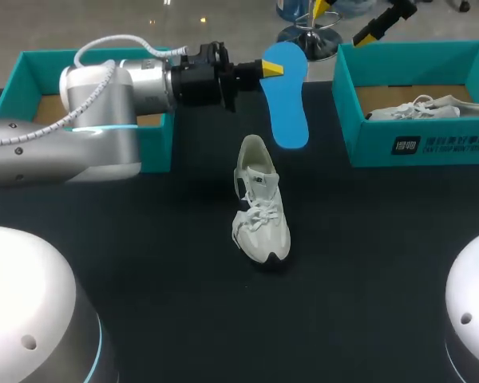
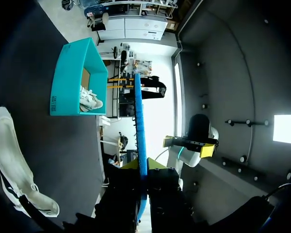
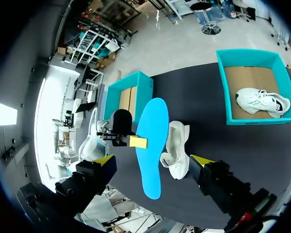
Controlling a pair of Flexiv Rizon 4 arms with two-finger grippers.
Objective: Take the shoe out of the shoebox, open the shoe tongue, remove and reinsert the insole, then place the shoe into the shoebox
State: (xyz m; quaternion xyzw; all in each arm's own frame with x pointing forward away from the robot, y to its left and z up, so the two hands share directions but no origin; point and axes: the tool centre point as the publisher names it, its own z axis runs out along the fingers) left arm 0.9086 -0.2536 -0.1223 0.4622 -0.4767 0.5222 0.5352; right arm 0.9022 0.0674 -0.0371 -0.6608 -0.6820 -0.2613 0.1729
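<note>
Left gripper clamps the blue insole at its far edge, above the shoe. Insole looks thin, light & probably floppy, so grip nearer mid-length. Right gripper: fingers apart, empty.

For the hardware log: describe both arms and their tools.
Left arm: rounded silver-grey links, a glowing cyan ring at a joint, a white cable looping over it, then a black wrist. Left tool is black with yellow tips. Right tool likewise: black fingers, yellow tips.
</note>
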